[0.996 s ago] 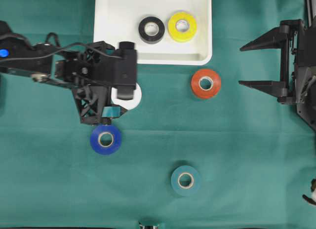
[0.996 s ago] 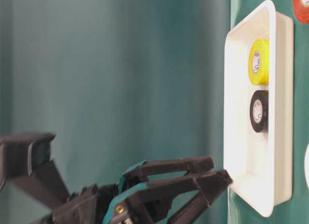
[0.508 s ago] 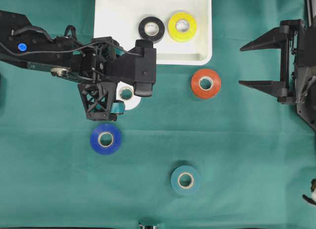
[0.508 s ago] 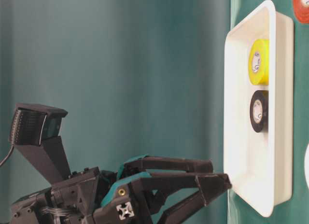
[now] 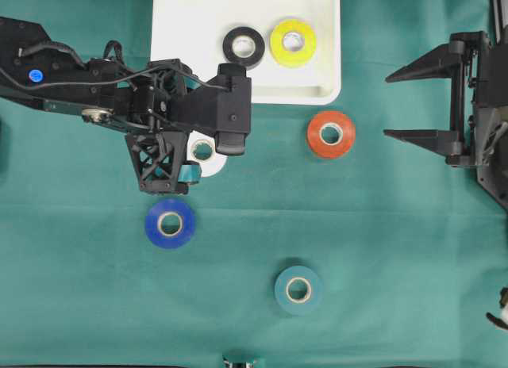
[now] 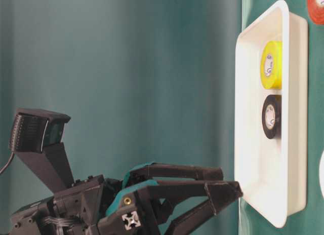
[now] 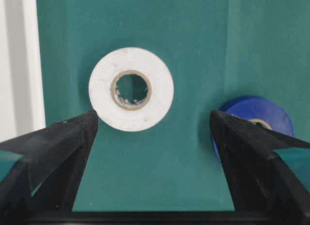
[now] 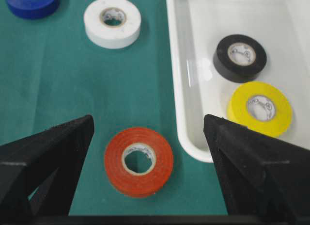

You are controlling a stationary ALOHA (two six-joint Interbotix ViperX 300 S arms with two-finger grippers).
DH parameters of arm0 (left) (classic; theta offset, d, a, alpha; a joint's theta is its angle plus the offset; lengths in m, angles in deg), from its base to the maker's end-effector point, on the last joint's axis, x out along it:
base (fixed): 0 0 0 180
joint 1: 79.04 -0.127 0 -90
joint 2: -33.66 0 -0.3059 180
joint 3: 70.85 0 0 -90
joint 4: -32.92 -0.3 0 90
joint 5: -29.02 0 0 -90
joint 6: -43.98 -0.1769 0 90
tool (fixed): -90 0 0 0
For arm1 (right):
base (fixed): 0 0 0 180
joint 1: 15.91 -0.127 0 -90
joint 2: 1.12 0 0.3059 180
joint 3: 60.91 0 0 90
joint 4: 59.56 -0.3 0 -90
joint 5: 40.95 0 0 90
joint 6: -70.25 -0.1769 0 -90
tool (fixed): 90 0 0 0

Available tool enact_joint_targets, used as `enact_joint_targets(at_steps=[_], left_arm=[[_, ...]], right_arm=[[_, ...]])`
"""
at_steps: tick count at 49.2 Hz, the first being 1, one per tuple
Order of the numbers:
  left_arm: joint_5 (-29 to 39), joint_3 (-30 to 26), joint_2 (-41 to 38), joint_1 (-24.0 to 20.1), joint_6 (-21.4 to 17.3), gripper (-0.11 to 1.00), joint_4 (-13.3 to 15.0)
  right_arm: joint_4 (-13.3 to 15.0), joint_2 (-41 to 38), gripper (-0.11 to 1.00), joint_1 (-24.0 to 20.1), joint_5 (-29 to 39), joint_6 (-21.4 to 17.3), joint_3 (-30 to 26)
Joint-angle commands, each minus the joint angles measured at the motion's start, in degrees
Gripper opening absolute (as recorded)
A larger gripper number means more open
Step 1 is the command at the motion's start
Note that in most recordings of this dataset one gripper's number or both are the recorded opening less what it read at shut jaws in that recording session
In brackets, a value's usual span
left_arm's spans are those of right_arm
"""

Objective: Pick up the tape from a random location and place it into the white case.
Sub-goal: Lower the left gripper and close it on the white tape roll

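Tape rolls are about a third sorted from what I can see: the black roll [image 5: 244,47] and yellow roll [image 5: 293,42] already sit side by side inside the white case [image 5: 184,19], while the white roll [image 7: 131,88], blue roll [image 5: 170,224], red roll [image 5: 331,134] and teal roll [image 5: 298,289] are all out on the green counter [image 5: 397,249]. Left gripper [image 7: 154,125] hangs right over the white roll, just beside the case's near edge, jaws spread wide with nothing in them, roll centred in the gap. Right gripper [image 8: 148,130] is parked off to the side, jaws wide apart too, empty. So I'd guess white goes next, four left in total
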Motion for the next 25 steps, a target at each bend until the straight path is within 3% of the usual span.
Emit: enact_joint_targets(at_steps=[1,25], left_arm=[[-0.62,-0.7,0.88,-0.09,-0.09,0.97,-0.18],[-2.64,1.05,1.23,0.0,0.0,0.97,-0.09]], right_arm=[[0.0,-0.35,0.9,0.0,-0.35,0.09,-0.88],[0.0,-0.44,0.9,-0.09,-0.35,0.09,-0.88]])
